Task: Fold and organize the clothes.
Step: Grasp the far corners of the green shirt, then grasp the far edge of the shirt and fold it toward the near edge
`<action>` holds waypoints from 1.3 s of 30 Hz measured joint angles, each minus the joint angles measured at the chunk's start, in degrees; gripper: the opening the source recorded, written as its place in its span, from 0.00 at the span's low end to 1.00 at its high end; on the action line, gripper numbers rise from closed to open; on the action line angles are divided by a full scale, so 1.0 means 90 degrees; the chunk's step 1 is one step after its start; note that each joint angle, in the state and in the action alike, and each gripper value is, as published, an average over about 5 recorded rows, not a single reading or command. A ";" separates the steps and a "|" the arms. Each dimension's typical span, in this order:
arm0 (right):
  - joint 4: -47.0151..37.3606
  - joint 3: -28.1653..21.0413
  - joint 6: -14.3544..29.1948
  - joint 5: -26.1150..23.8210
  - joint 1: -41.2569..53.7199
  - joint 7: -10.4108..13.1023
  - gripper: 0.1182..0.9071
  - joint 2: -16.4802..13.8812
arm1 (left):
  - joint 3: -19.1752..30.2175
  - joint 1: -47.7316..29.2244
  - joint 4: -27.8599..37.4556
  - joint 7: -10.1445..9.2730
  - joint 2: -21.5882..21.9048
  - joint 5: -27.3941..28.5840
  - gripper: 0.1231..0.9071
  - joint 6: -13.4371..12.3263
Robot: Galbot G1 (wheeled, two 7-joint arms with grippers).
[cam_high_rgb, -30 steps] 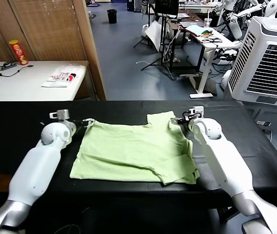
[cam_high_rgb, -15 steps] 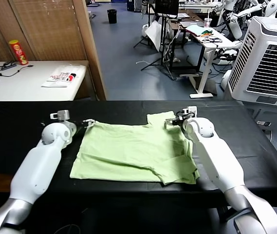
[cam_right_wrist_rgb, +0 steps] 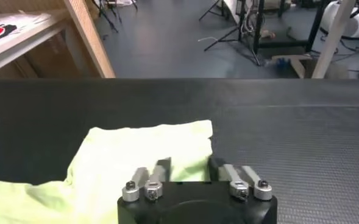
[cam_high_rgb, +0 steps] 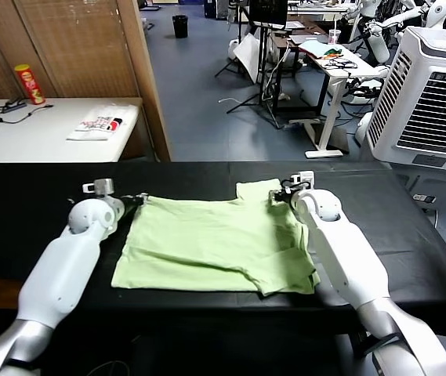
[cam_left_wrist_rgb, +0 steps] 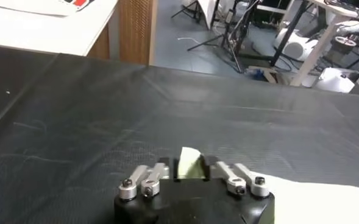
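Over the last second both claws had come together on the far edge of the shirt (cam_high_rgb: 215, 243), and the right arm, already at the cloth, had shifted and lowered slightly. The left gripper (cam_high_rgb: 138, 198) was closing on the far left corner of the shirt; from its wrist a small peak of green cloth (cam_left_wrist_rgb: 189, 163) stood up between the closing fingers. The right gripper (cam_high_rgb: 279, 192) was still closing on the far right corner, near the raised flap of the sleeve, and its wrist showed the green fabric (cam_right_wrist_rgb: 149, 152) running under and between its fingers.

The shirt itself lay nearly flat in the middle of the black table (cam_high_rgb: 27, 196), with a loose fold bunched along its near right side. On the white side table behind lay a white packet (cam_high_rgb: 101, 123) and a red can (cam_high_rgb: 28, 83), well apart from the work.

What worried me was the left hold: it looked set to be a thin pinch right at the corner, so a quick lift could pull the cloth free and drop that side. If the two arms rose or drew toward the near edge unevenly, the thin cotton would likely skew and the fold would land crooked. The bunched part near the right arm could also drag along and get trapped in the crease.
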 joint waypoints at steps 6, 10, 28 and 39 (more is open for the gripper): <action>0.0336 0.0033 0.0015 0.0054 -0.0170 -0.0013 0.01 -0.0171 | 0.0002 0.0037 -0.0167 -0.0020 0.0030 -0.0054 0.00 -0.0009; 0.0732 0.0100 -0.0057 0.0212 -0.0335 0.0005 0.01 -0.0357 | -0.0007 0.0139 -0.0376 -0.0084 0.0109 -0.0152 0.00 0.0029; 0.2709 0.0493 -0.0527 0.1689 -0.1130 0.0504 0.01 -0.1238 | -0.0651 0.1390 -0.2569 -0.0505 0.0864 -0.0714 0.00 0.0301; 0.3960 0.0484 -0.0528 0.1948 -0.2073 0.0768 0.01 -0.1877 | -0.1294 0.2510 -0.3543 -0.0537 0.1383 -0.0725 0.00 0.0373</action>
